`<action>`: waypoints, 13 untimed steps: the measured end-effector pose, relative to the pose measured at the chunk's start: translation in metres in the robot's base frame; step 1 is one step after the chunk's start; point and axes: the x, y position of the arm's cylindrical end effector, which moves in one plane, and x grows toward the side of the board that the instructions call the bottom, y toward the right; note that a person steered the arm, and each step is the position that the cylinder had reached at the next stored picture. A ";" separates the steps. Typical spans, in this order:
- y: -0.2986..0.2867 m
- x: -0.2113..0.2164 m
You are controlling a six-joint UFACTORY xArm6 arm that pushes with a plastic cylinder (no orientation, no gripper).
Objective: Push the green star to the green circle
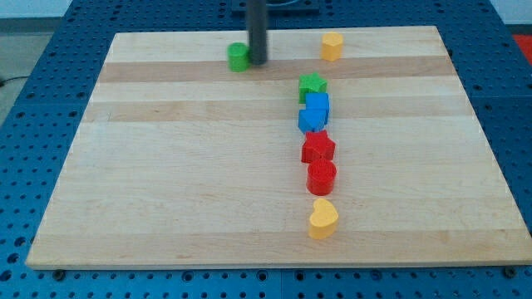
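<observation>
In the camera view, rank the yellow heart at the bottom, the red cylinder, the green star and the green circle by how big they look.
1. yellow heart, nearest the view's bottom, so nearness may inflate it
2. red cylinder, close behind it
3. green star
4. green circle, partly hidden by my tip; too close to the star to rank firmly

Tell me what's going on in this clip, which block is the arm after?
A single arm with a dark rod is working on a wooden board. My tip sits right beside the green circle, on its right, near the view's top. The green star it should push lies apart, lower right, heading a column of blue blocks, a red star, a red cylinder and a yellow heart. A yellow hexagon sits at the view's top.
</observation>
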 end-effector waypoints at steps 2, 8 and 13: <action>0.073 -0.020; 0.094 0.086; 0.057 0.055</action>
